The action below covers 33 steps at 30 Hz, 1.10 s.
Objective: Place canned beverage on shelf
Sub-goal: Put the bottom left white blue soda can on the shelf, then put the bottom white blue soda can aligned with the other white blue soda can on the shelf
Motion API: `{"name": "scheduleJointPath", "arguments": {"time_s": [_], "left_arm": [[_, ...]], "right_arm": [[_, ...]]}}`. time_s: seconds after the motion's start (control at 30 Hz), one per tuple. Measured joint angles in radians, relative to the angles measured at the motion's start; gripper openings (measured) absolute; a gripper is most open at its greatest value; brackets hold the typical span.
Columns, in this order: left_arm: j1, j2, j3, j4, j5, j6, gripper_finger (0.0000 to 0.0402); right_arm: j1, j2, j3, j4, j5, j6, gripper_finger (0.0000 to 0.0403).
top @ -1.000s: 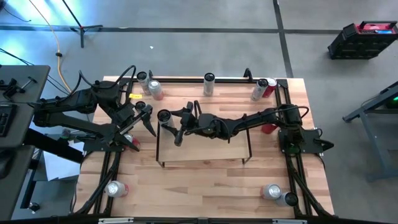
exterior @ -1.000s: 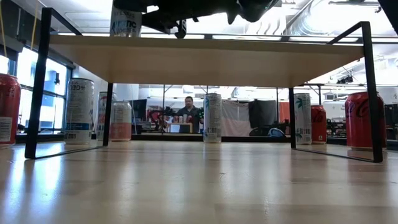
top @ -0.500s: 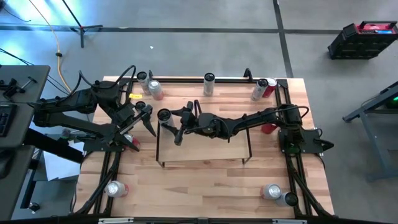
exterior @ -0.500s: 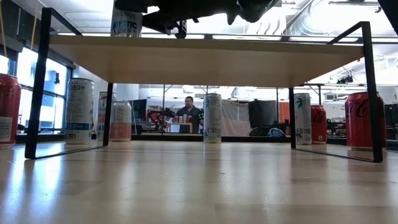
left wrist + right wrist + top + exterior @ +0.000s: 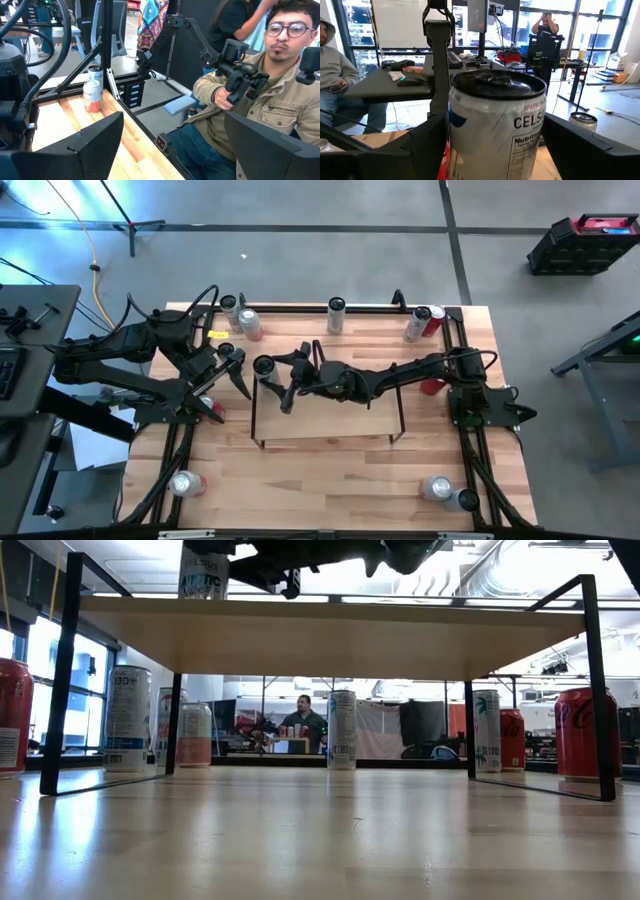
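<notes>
Can (image 5: pixel 495 125) is filling the right wrist view, sitting between the spread fingers of the right gripper (image 5: pixel 492 142). High view is only showing its top, upper left of the shelf (image 5: pixel 340 420). Left gripper (image 5: pixel 172 145) is hanging spread wide too.

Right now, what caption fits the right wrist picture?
White can stands upright between the right hand's open fingers.

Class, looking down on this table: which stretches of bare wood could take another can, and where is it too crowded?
Free: the front strip of the table between the front-left can and the front-right cans, and the shelf board's near half. Crowded: the shelf's far-left corner, where the right gripper flanks a white can, and the back-left cans by the left gripper.
</notes>
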Motion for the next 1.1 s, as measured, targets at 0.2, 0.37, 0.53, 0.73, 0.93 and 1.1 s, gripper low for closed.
{"name": "scheduleJointPath", "arguments": {"time_s": [0.2, 0.37, 0.53, 0.73, 0.93, 1.1], "left_arm": [[0.0, 0.0, 0.0, -0.004, 0.0, -0.01, 0.0337], [0.0, 0.0, 0.0, -0.004, 0.0, -0.011, 0.0337], [0.0, 0.0, 0.0, -0.004, 0.0, -0.011, 0.0337], [0.0, 0.0, 0.0, -0.004, 0.0, -0.011, 0.0337], [0.0, 0.0, 0.0, -0.004, 0.001, -0.018, 0.0337], [0.0, 0.0, 0.0, -0.003, 0.001, -0.014, 0.0337]], "right_arm": [[0.009, -0.006, 0.0, -0.002, 0.007, -0.004, 0.0298], [0.01, -0.031, 0.0, -0.019, 0.016, -0.011, 0.0299], [0.01, -0.049, 0.0, -0.035, 0.015, -0.012, 0.0299], [0.01, -0.077, -0.001, -0.046, 0.012, -0.033, 0.0299], [0.011, -0.179, -0.001, -0.137, 0.007, -0.072, 0.0299], [0.04, -0.293, -0.001, -0.334, -0.007, -0.083, 0.0299]]}}
